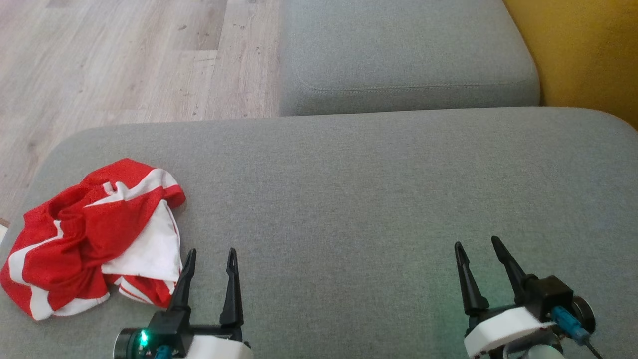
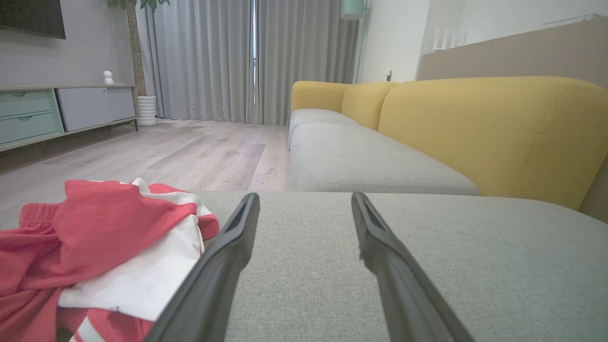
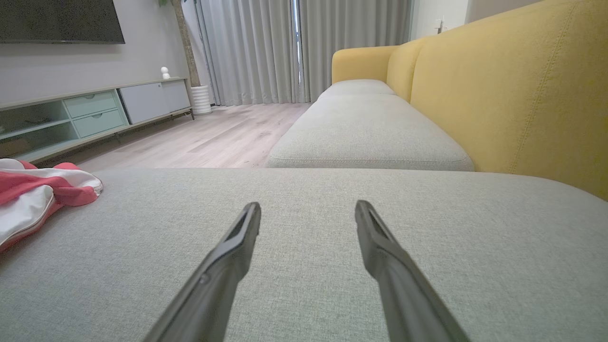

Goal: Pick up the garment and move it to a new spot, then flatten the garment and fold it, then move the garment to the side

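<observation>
Here, closest in, my left fingers (image 1: 231,269) stand spread apart with nothing between them, hovering low over the grey cushion (image 1: 349,199). My right fingers (image 1: 462,264) are spread the same way, bare, well off to the right above the same cushion. The garment (image 1: 89,234), red with white bands and panels, lies in a crumpled heap on the near left part of that cushion. It is just beside the outer one of my left fingers, and I cannot tell whether the two touch. Beyond the cushion's far edge sits a second grey seat cushion (image 1: 408,50), with the yellow backrest (image 1: 588,50) running along the right. To the left of it is the pale wooden floor (image 1: 124,60). Farther off, against the wall, stands a low cabinet (image 2: 28,118) with two green drawers, both shut. Past its end a white ribbed pot (image 2: 147,110) holds a plant's thin trunk, in front of long grey curtains (image 2: 204,57).
</observation>
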